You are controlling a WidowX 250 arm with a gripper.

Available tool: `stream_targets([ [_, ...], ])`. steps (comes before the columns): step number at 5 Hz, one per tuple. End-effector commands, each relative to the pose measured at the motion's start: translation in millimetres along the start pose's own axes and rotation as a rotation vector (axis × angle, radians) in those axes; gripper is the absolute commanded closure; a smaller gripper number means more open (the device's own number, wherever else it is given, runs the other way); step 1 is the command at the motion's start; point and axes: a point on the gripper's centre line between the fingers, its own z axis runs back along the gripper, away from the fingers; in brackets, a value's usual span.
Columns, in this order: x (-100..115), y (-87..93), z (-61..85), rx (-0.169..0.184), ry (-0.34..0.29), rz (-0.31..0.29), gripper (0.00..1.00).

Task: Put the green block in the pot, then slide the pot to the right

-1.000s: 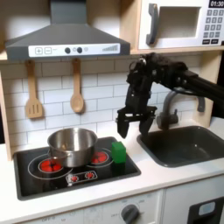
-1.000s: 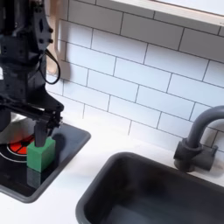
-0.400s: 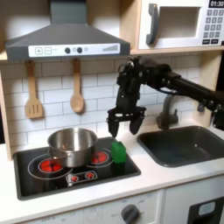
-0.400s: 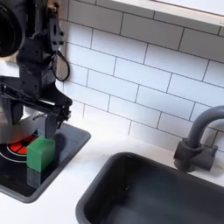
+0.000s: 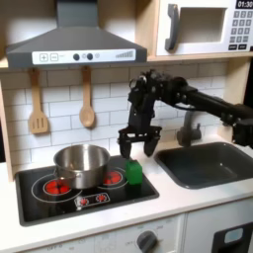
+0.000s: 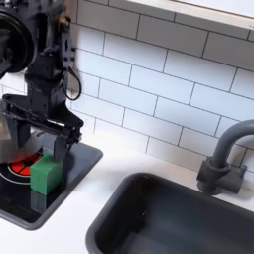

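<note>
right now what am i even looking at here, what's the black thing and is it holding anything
This is a toy kitchen. The black thing is a robot arm; its grasping tool hangs open above the stove and holds nothing. Both pictures come from cameras standing off the arm. The first exterior view faces the whole kitchen from the front; the second exterior view is a close look from the sink side.

On the stove stands a shiny silver pot, and to its right in the first exterior view a small green block, just below the tool. In the second exterior view the block sits near the stove's edge, the tool above it. The dark sink lies further right.
</note>
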Motion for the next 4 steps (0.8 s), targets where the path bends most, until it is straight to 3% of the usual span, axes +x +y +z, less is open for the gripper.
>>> stream_targets([
  [1, 4.1, 0.9, -20.0, -0.006, 0.038, -0.028, 0.00],
  [4, 8.6, -6.2, -40.6, -0.016, 0.085, -0.041, 0.00],
])
